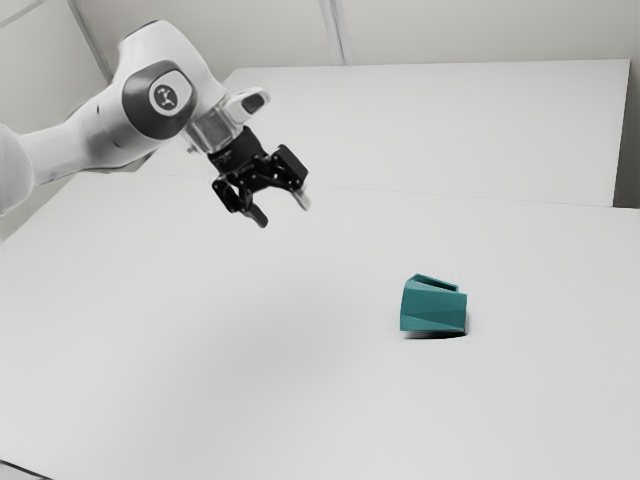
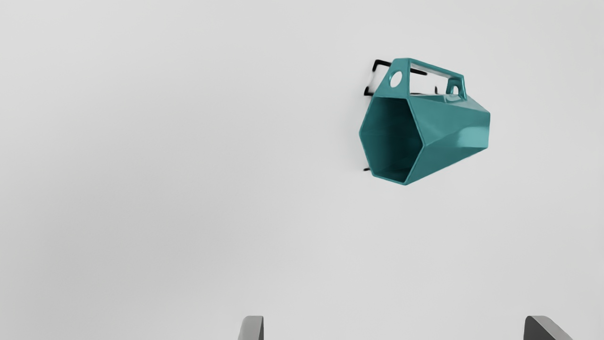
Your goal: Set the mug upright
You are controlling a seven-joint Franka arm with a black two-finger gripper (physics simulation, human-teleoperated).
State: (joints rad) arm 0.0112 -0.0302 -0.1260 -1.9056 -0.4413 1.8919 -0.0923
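1 mug (image 1: 433,310) lying sideways, exterior view's right of gripper (image 1: 283,211); 2 fingers (image 2: 252,329) apart.

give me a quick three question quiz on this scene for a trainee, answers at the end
1. Multiple choice: how does the teal mug lie?
a) upright on its base
b) on its side
c) upside down on its rim

2. True or false: the pincer is open, its two fingers standing apart.

3. Fill in the blank: in the exterior view, the teal mug lies toward the view's ____ from the pincer.

Key: 1 b; 2 true; 3 right
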